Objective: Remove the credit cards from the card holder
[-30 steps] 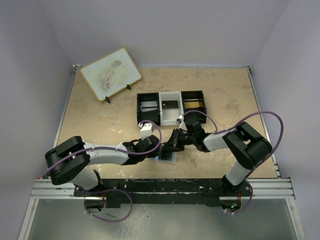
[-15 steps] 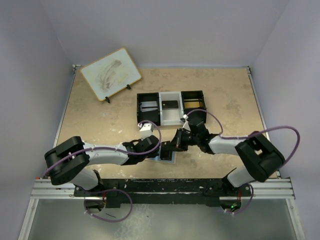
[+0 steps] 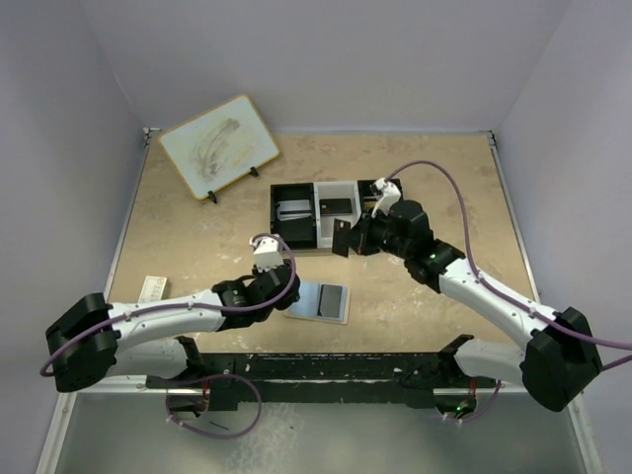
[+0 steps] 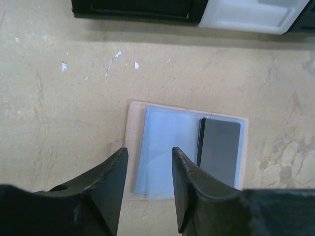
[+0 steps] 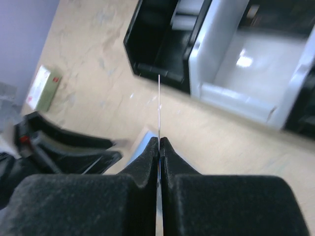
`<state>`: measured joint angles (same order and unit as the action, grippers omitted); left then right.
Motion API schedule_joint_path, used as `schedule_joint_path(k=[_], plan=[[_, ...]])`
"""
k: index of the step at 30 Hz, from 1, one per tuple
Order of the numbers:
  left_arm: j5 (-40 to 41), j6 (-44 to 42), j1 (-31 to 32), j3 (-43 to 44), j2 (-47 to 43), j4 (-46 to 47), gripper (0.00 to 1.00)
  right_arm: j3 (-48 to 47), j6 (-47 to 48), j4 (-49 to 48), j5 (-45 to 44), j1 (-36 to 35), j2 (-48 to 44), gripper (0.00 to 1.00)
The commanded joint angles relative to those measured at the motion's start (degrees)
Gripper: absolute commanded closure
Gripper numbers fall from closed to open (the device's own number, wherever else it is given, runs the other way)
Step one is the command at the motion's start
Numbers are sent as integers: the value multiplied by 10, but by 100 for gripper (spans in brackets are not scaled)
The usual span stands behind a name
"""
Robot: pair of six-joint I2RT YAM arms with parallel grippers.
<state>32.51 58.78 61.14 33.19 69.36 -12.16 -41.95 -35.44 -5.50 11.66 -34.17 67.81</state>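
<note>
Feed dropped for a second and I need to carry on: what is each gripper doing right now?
Left gripper: open, holding nothing, above the card holder.
Right gripper: shut on a dark card.

My left forearm lies low, running toward 3 o'clock. My left gripper (image 4: 147,155) tips downward, fingers parted, nothing between. My right forearm stretches toward 10 o'clock. My right gripper (image 5: 159,140) pinches a thin credit card (image 3: 343,238).
</note>
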Motion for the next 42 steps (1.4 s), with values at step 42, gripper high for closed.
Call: schedule_joint_path(k=[42], plan=[[55,10,-78,0,-231,-166,44,-270,888,-151,-161,3,407,100]])
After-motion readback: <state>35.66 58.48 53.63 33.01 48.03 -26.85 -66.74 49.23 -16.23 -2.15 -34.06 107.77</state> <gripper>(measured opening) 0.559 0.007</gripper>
